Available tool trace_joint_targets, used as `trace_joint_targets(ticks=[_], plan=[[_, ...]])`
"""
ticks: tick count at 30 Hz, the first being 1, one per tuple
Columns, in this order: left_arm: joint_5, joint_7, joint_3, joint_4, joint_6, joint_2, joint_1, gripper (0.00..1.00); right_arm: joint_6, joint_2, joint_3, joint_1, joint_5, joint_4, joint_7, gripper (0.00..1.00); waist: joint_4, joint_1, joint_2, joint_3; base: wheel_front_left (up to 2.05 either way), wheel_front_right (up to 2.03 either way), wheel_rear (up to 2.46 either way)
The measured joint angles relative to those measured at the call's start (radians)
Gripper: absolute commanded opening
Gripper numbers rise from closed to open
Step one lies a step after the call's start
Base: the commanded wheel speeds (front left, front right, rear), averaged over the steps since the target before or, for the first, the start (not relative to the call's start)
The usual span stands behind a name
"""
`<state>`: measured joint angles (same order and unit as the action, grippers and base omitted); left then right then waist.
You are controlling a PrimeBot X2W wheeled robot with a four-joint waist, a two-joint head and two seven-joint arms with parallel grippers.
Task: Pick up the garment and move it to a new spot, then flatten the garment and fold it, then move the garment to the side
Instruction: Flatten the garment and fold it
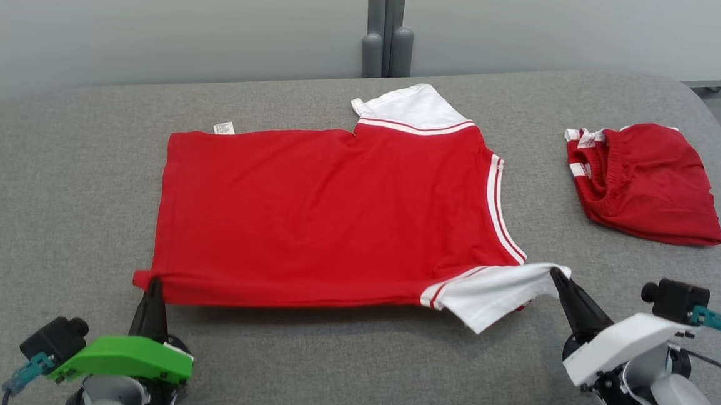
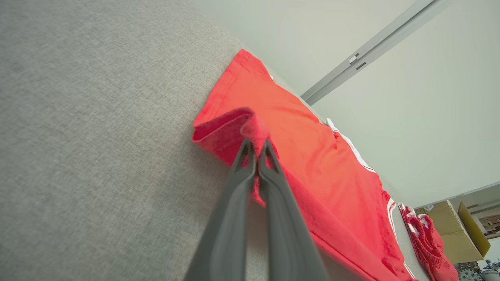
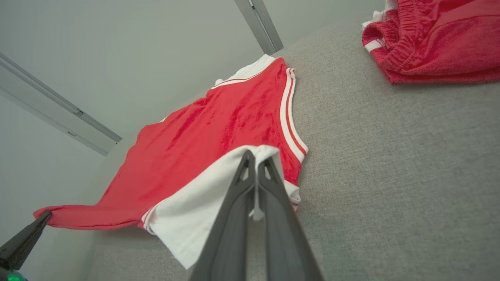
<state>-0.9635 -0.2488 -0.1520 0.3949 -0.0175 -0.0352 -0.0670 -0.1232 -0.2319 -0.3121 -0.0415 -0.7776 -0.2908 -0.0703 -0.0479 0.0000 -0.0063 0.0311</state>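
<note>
Head view, garment: The red garment point(image 1: 335, 213) with white sleeves is seen spread on the grey padded surface point(image 1: 54, 196), its near edge lifted off the padding.
Head view, left gripper: The left gripper point(image 1: 154, 285) is closed on the near left hem corner, which is pinched at the fingertips.
Head view, right gripper: The right gripper point(image 1: 558, 277) is closed on the tip of the near white sleeve, which is drawn out toward it.
Head view, shorts: Crumpled red shorts point(image 1: 643, 182) are seen well apart from the garment, on its right.
Left wrist view, jaws: The jaws are pressed together with a fold of red hem clamped between them. The rest of the cloth is stretched away beyond the tips.
Right wrist view, jaws: The white sleeve edge is clamped between the closed jaws, and a thin strip of white is visible in the slit. The red body lies beyond the tips.
</note>
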Motion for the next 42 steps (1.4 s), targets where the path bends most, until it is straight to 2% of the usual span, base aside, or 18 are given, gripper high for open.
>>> trace_joint_targets(ticks=[9,19,20,21,22,23,27,32,38,42], plan=[[0.076,0.018,-0.041,0.063,-0.067,-0.015,-0.222,0.00,0.011,-0.019,-0.016,-0.244,0.013,-0.069,0.125,0.00,-0.006,0.0000,0.0000,0.077,0.00,0.00,0.00],[0.130,0.050,-0.052,0.178,-0.089,-0.015,-0.372,0.00,0.040,0.000,-0.039,-0.412,0.041,-0.181,0.213,0.00,-0.012,0.0000,0.0000,0.182,0.00,0.00,0.00],[0.134,0.050,-0.052,0.189,-0.090,-0.015,-0.384,0.00,0.046,0.002,-0.039,-0.425,0.041,-0.195,0.213,0.15,-0.012,0.0000,0.0000,0.193,0.00,0.00,0.00],[0.134,0.050,-0.053,0.203,-0.090,-0.014,-0.395,0.17,0.047,0.005,-0.037,-0.437,0.041,-0.208,0.213,0.36,-0.011,0.0000,0.0000,0.204,0.00,0.00,0.00],[0.137,0.050,-0.056,0.216,-0.090,-0.014,-0.405,0.39,0.047,0.009,-0.034,-0.448,0.041,-0.219,0.212,1.00,-0.010,0.0000,0.0000,0.214,0.00,0.00,0.00],[0.141,0.049,-0.057,0.227,-0.090,-0.013,-0.413,1.00,0.047,0.013,-0.028,-0.457,0.042,-0.230,0.205,1.00,-0.009,0.0000,0.0000,0.223,0.00,0.00,0.00],[0.151,0.030,-0.047,0.248,-0.090,-0.009,-0.434,1.00,0.063,0.022,0.000,-0.491,0.049,-0.261,0.149,1.00,0.008,0.0000,0.0000,0.236,0.00,0.00,0.00],[0.150,0.009,-0.018,0.249,-0.090,-0.009,-0.451,1.00,0.062,0.032,0.026,-0.525,0.049,-0.282,0.081,1.00,0.023,0.0000,0.0000,0.225,0.00,0.00,0.00],[0.117,0.004,-0.007,0.250,-0.069,-0.004,-0.436,1.00,0.043,0.030,0.027,-0.520,0.054,-0.292,0.012,1.00,0.032,0.0000,0.0000,0.199,0.00,0.00,0.00],[0.093,0.002,0.006,0.285,-0.053,-0.002,-0.344,1.00,0.035,0.040,0.022,-0.453,0.057,-0.301,-0.048,1.00,0.034,0.0000,0.0000,0.177,0.00,0.00,0.00]])
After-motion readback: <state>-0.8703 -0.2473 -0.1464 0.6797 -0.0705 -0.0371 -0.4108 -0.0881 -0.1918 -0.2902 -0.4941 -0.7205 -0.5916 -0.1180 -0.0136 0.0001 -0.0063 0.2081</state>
